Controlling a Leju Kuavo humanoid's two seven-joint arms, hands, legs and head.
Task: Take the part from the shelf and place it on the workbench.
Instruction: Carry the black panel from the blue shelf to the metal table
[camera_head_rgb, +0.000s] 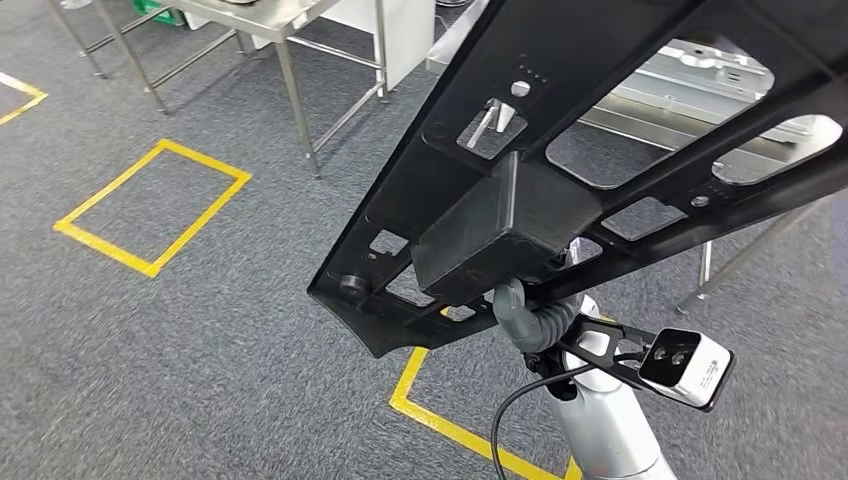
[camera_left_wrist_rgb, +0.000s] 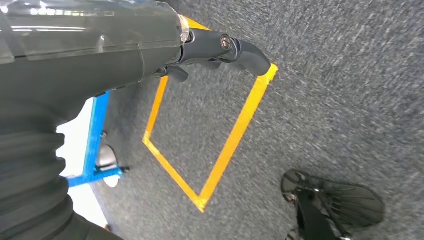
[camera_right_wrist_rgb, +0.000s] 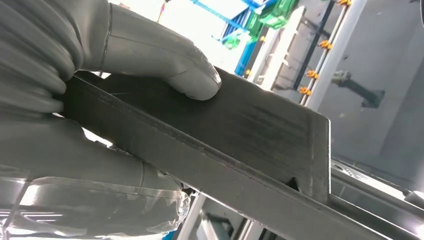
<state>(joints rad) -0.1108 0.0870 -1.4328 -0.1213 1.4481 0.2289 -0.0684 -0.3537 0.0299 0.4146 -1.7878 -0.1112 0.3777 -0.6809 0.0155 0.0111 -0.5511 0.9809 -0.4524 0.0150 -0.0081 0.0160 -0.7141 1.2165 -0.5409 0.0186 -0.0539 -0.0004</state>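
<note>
A large black plastic part (camera_head_rgb: 520, 210), a long frame with cut-outs and a boxy block in its middle, is raised close in front of the head view, tilted from lower left to upper right. My right hand (camera_head_rgb: 535, 315) grips it from below at the block; in the right wrist view the thumb (camera_right_wrist_rgb: 165, 55) presses on the flat face of the part (camera_right_wrist_rgb: 240, 130) and the other fingers wrap under its edge. My left hand (camera_left_wrist_rgb: 125, 50) hangs over the carpet with its dark fingers (camera_left_wrist_rgb: 235, 47) stretched out, holding nothing.
A steel table (camera_head_rgb: 290, 60) on thin legs stands at the back left. A silver metal bench surface (camera_head_rgb: 700, 75) shows through the part's cut-outs at the upper right. Yellow tape rectangles (camera_head_rgb: 150, 205) mark the grey carpet. A blue frame (camera_left_wrist_rgb: 95, 145) stands near the left hand.
</note>
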